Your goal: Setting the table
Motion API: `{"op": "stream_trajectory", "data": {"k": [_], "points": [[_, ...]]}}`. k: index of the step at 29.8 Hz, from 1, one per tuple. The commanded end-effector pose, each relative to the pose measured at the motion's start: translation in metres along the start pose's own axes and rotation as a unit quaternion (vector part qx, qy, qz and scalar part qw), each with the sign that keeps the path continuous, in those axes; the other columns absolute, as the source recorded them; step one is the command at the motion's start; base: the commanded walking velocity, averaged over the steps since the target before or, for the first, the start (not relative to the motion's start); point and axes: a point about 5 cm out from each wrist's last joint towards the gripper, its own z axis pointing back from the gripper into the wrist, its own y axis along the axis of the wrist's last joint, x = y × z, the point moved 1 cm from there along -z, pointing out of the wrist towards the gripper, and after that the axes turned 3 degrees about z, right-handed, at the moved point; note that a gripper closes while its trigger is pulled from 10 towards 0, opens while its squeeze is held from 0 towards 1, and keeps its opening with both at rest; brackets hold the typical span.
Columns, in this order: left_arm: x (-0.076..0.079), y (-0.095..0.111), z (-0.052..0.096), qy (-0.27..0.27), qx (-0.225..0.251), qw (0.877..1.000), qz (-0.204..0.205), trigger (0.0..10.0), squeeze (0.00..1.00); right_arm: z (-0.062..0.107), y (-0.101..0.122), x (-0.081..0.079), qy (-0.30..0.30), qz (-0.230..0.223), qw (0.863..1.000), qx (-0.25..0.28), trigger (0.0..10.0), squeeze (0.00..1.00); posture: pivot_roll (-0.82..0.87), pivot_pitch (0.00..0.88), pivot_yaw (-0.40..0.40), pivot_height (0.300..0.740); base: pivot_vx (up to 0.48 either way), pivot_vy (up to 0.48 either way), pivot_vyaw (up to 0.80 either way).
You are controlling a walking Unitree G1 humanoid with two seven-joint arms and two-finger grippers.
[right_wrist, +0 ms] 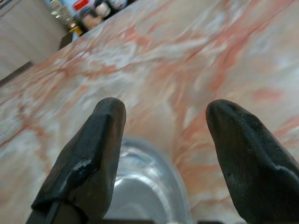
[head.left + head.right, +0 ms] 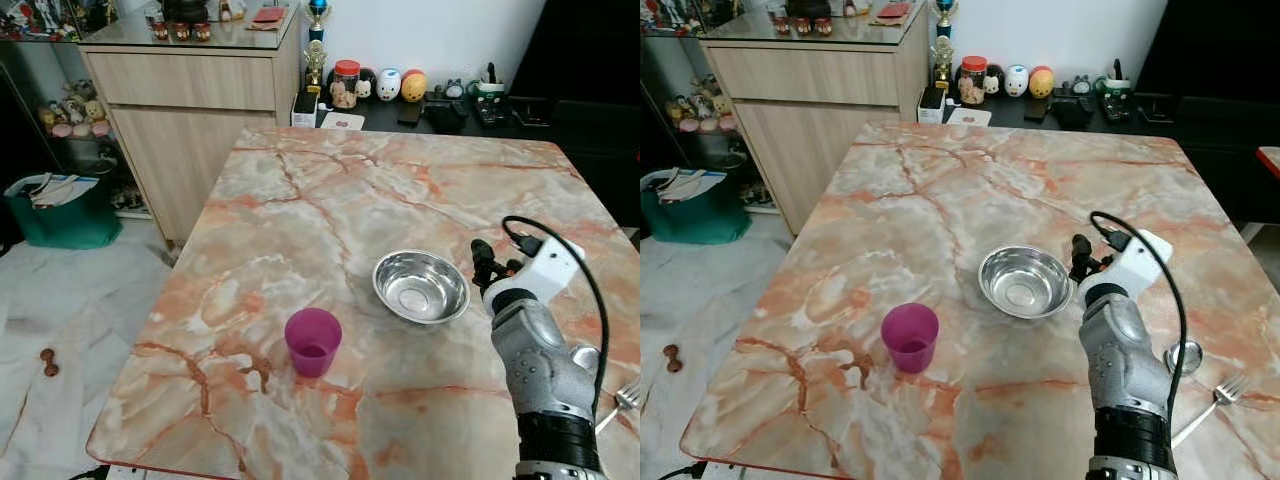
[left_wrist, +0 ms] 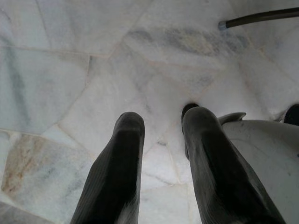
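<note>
A steel bowl (image 2: 421,285) and a purple cup (image 2: 313,341) stand on the orange marble table (image 2: 330,190), the cup nearer the front edge. A fork (image 2: 1210,400) and a small round metal piece (image 2: 1185,355) lie at the table's right front. My right gripper (image 2: 483,262) hovers just right of the bowl, close over its rim. In the right wrist view it (image 1: 166,116) is open, nothing between its fingers, and the bowl (image 1: 140,186) lies below them. My left gripper (image 3: 161,140) hangs over the pale floor, fingers apart and holding nothing.
A wooden cabinet (image 2: 190,100) stands beyond the table's far left corner. A low dark shelf (image 2: 450,115) with jars and figurines runs behind the table. A green bin (image 2: 60,210) and a small brown object (image 2: 47,362) are on the floor at left.
</note>
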Motion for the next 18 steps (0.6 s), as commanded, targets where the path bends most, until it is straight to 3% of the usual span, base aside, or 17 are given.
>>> {"op": "stream_trajectory", "data": {"k": [1, 11, 18], "points": [[-0.0051, -0.0031, 0.0016, 0.005, -0.004, 1.000, -0.006, 10.0, 0.00, -0.0007, -0.0065, -0.0002, 0.005, -0.014, 1.000, -0.021, 10.0, 0.00, 0.02, 0.000, -0.017, 0.740, 0.000, 0.000, 0.00], [-0.0039, -0.0043, 0.0018, 0.002, -0.003, 1.000, -0.005, 10.0, 0.00, -0.0030, -0.0130, -0.0062, 0.021, -0.009, 0.999, -0.047, 10.0, 0.00, 0.03, 0.000, -0.022, 0.740, 0.000, 0.000, 0.00], [-0.0031, -0.0059, 0.0019, 0.002, -0.005, 1.000, -0.003, 10.0, 0.00, -0.0022, -0.0110, 0.0005, 0.005, -0.012, 0.999, -0.047, 10.0, 0.00, 0.02, 0.000, -0.026, 0.740, 0.000, 0.000, 0.00]]}}
